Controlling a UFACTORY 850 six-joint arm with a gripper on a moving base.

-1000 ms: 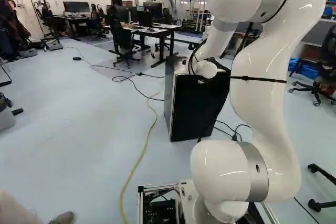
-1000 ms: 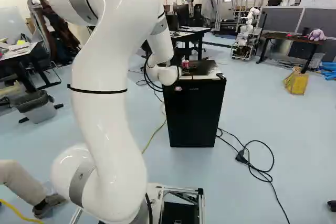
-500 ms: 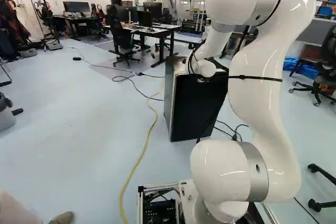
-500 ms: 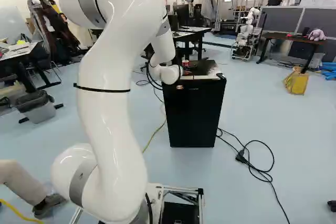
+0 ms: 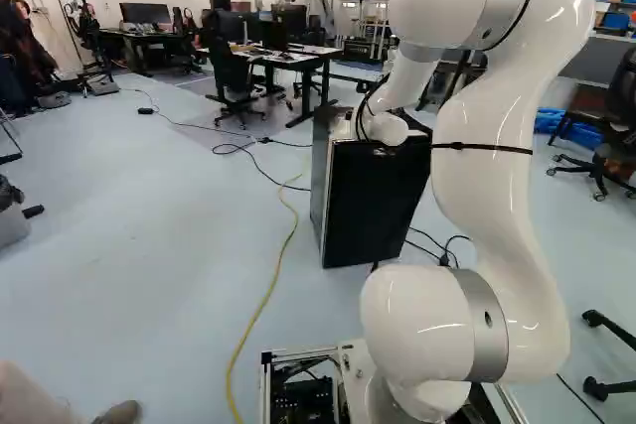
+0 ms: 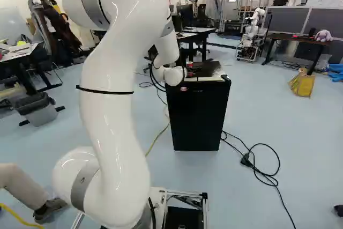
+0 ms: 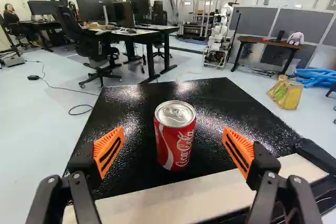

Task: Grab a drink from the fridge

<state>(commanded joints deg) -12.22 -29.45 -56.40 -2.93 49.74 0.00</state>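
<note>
A black mini fridge [image 5: 373,211] stands ahead of the arm, its dark front [image 6: 198,119] closed. On the fridge's black top [image 7: 220,95] a red soda can [image 7: 176,140] stands upright. My gripper [image 7: 173,132] is open, with one orange-padded finger on each side of the can and a gap to it on both sides. Beside the wrist in the right base view, the top of the can [image 6: 189,64] shows. The white wrist [image 6: 172,74] hides most of the gripper in the base views.
A pale strip [image 7: 184,198] runs along the fridge top's near edge. Desks [image 7: 131,35] and chairs stand beyond. Another robot [image 6: 251,36] stands far back. A yellow cable [image 5: 268,290] and black cables [image 6: 262,170] lie on the floor.
The arm's upper bend has lowered a little and swung slightly, left in the left base view, right in the right one. The wrist has shifted only slightly. Base and fridge have stayed put.
</note>
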